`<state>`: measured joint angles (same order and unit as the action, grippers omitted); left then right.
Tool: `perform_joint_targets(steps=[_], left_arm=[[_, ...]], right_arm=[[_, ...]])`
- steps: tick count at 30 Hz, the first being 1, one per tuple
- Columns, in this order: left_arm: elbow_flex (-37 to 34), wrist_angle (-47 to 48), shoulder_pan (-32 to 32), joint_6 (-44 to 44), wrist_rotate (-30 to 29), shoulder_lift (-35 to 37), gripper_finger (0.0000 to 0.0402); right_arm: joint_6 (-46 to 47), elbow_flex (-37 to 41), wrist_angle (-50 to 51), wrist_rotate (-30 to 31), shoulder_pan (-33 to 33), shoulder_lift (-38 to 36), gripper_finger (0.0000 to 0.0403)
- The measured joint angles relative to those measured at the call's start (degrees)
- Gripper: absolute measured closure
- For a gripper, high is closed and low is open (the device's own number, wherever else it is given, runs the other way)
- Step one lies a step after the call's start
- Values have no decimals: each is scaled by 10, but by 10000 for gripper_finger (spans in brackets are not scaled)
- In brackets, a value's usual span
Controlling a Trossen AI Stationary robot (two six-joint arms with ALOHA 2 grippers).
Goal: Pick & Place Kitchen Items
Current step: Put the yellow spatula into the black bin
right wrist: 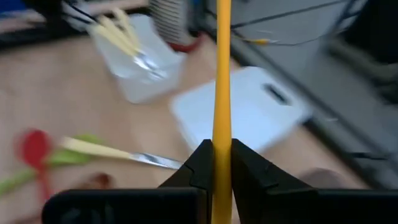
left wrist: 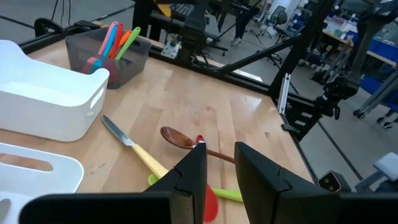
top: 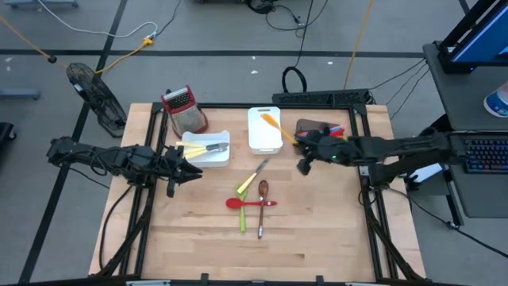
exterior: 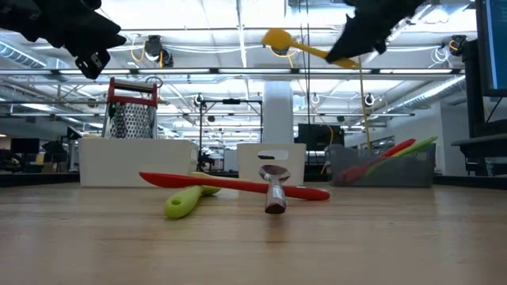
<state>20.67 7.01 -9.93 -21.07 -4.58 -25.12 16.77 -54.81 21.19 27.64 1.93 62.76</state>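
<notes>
High view
Table: wooden top (top: 317,230) with both arms reaching in from the sides.
Right gripper: (top: 302,143) raised near the white tray (top: 264,139), fingers closed on the handle of the orange spoon (top: 271,121); the spoon's bowl lies over the tray.
Left gripper: (top: 190,172) just beside the second white tray (top: 208,156), which holds yellow-handled utensils (top: 208,148).
Loose items: red spoon (top: 248,203), green utensil (top: 243,208), brown spoon (top: 263,199) and yellow-handled knife (top: 252,178) lie crossed in a cluster at mid-table.
Brown tray: (top: 313,128) behind the right gripper, with red and blue utensils inside.
Box grater: (top: 184,110) at the far left of the table, behind the second white tray.

Low view
Orange spoon: (exterior: 297,44) held high above the table by the right gripper (exterior: 348,54), tilted, bowl end uppermost.
Red spoon: (exterior: 230,184) flat on the wood, crossing the green utensil (exterior: 187,201) and brown spoon (exterior: 275,190).

Left wrist view
Left gripper: (left wrist: 221,168) fingers narrowly parted, nothing between them, hovering left of the cluster.
In view: brown spoon (left wrist: 177,137), yellow-handled knife (left wrist: 134,147).
Brown tray: (left wrist: 106,56) holds pink, blue and orange handles.

Right wrist view
Right gripper: (right wrist: 221,163) fingers clamped on the orange spoon (right wrist: 222,74) handle, which runs straight out ahead.
White tray: (right wrist: 249,118) below the spoon.
</notes>
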Motion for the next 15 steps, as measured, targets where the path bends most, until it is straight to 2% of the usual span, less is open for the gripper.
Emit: perform_joint_targets(steps=[7, 15], left_arm=[[0, 4, 0, -1, 0, 0, 316], [0, 13, 0, -2, -5, 0, 316]], right_arm=[[-107, 0, 135, 109, 0, -75, 378], [-282, 0, 239, 225, 0, -99, 378]])
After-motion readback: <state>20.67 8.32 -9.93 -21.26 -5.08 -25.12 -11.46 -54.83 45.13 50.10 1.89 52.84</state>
